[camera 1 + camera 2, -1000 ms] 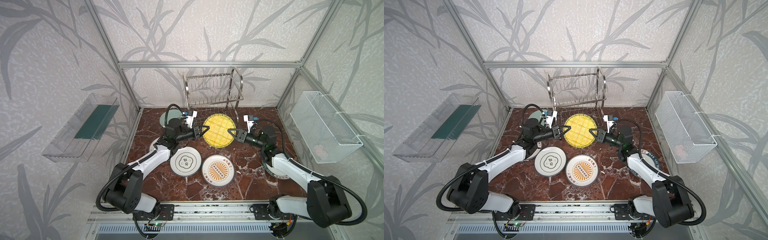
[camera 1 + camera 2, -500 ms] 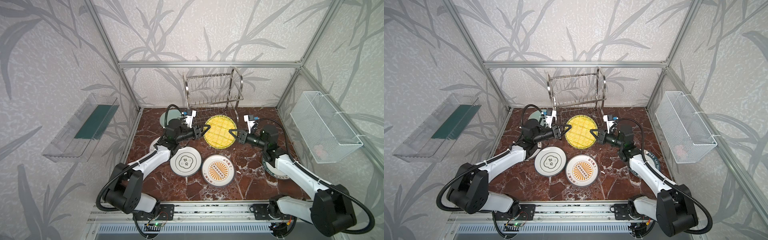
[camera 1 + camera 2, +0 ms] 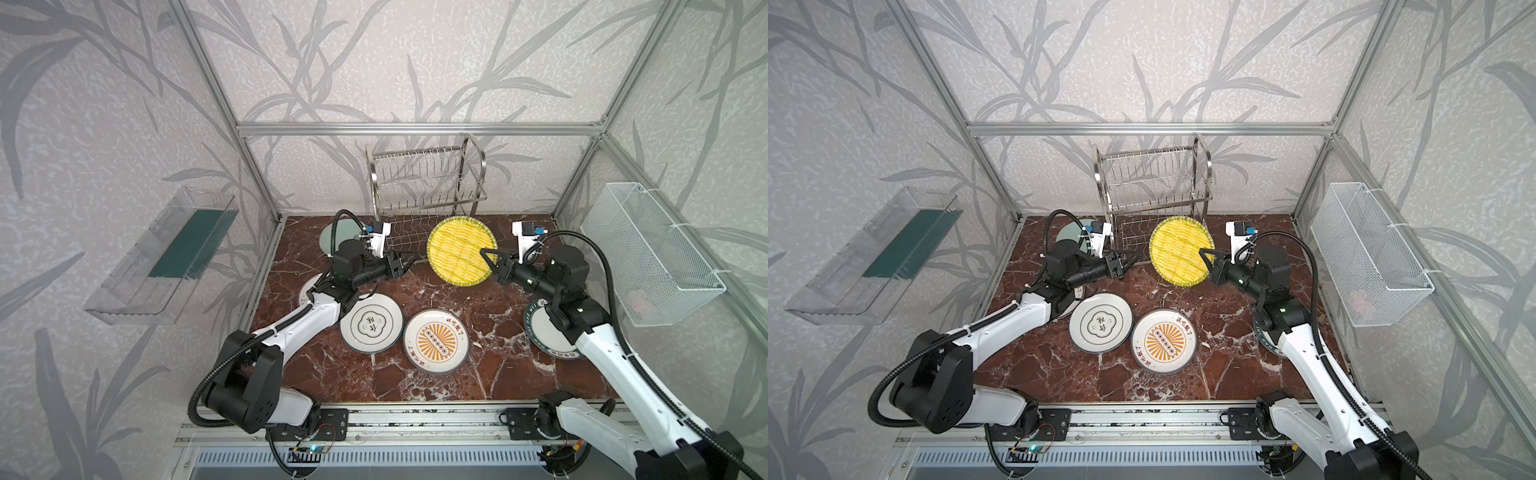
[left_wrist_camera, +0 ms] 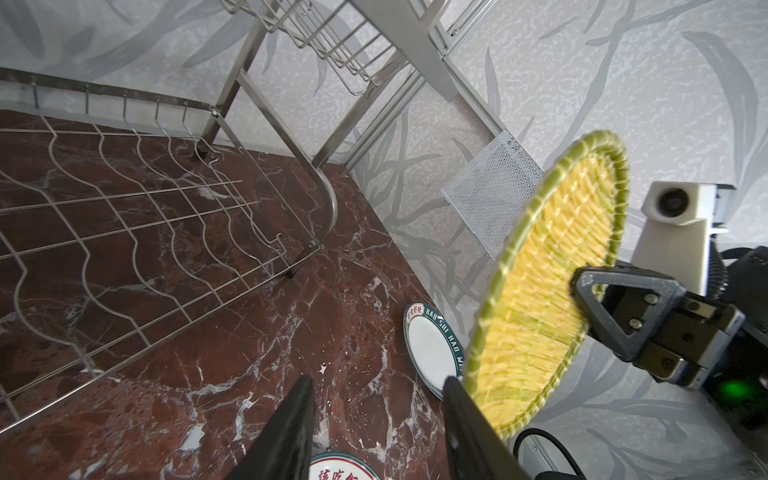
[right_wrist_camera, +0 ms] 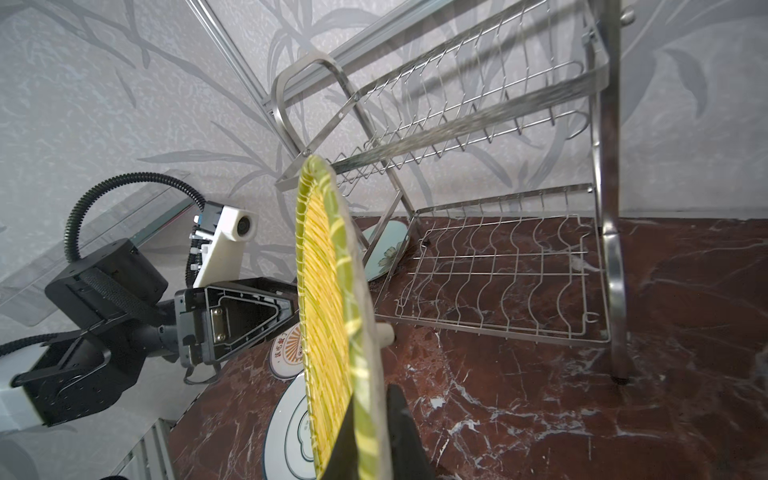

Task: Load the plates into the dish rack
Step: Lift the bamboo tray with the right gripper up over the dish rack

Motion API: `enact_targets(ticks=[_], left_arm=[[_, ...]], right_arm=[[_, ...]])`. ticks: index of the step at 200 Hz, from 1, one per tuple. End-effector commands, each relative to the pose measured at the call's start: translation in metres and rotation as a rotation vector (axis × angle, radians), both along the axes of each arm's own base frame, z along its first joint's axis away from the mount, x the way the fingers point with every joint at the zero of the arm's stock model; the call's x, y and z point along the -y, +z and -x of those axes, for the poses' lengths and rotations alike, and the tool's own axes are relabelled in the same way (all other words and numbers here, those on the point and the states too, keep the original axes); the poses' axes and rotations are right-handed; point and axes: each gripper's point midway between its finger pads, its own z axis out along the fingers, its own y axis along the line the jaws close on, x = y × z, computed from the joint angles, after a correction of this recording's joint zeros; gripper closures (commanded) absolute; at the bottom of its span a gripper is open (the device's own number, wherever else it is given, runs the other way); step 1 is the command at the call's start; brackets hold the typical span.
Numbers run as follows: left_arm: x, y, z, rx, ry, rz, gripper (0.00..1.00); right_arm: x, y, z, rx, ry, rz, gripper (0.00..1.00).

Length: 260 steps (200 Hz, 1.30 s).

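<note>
Left jaws parted, released yellow plate (image 3: 457, 249); right jaws still clamp rim.

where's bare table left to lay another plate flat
Bare marble: the strip between front rail and sunburst plate; the gap between it and the teal-rimmed plate; the patch in front of the held yellow plate. Crowded at left, around the quatrefoil plate.

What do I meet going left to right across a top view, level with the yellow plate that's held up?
clear plastic tray → mint plate → left gripper → yellow plate → right gripper → white mesh basket
</note>
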Motion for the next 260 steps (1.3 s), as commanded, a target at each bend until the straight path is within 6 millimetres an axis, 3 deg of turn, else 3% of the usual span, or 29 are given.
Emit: enact_targets(ticks=[1, 35, 73, 101, 186, 260], left_arm=[[-0.009, 0.007, 0.001, 0.020, 0.052, -0.057, 0.52], [-0.023, 0.010, 0.004, -0.005, 0.106, -0.165, 0.52], [-0.036, 0.026, 0.012, 0.034, 0.136, -0.237, 0.52], [-0.044, 0.029, 0.012, 0.064, 0.171, -0.276, 0.52], [-0.037, 0.029, 0.010, 0.099, 0.152, -0.251, 0.51], [-0.040, 0.033, 0.019, 0.117, 0.154, -0.254, 0.51]], right_arm=[[0.019, 0.034, 0.001, 0.100, -0.105, 0.036, 1.00], [0.032, 0.058, 0.000, 0.142, -0.177, 0.045, 1.00], [0.040, 0.089, -0.005, 0.200, -0.234, 0.028, 1.00], [0.042, 0.106, -0.016, 0.251, -0.267, 0.004, 1.00], [0.032, 0.165, -0.068, 0.355, -0.300, 0.041, 1.00], [0.013, 0.208, -0.099, 0.452, -0.410, 0.158, 1.00]])
